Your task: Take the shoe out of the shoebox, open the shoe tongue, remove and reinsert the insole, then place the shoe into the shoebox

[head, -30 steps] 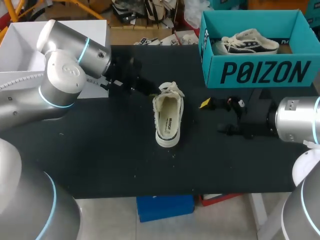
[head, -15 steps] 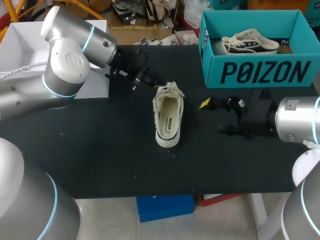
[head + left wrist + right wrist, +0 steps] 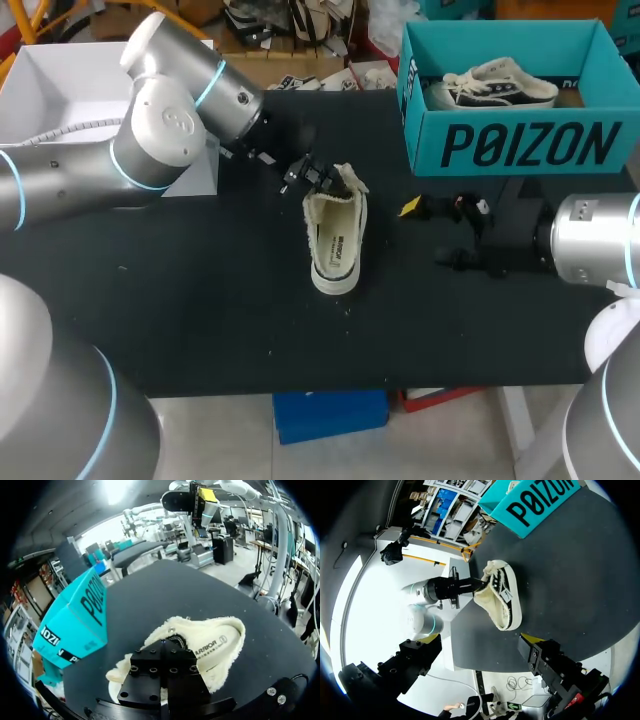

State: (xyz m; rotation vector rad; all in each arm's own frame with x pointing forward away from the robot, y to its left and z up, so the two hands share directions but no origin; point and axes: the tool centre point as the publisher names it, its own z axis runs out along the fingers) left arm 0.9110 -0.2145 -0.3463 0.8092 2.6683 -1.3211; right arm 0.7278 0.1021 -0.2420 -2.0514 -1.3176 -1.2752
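The left gripper sits at the laced front end of a cream shoe, which lies sole down in the middle of the black table (whether this gripper is spread or pinching, I cannot tell). Further right, the right gripper is near the shoe but apart from it, jaws spread wide on nothing. Behind it stands one teal shoebox with a second shoe inside, so there are two shoes in all.
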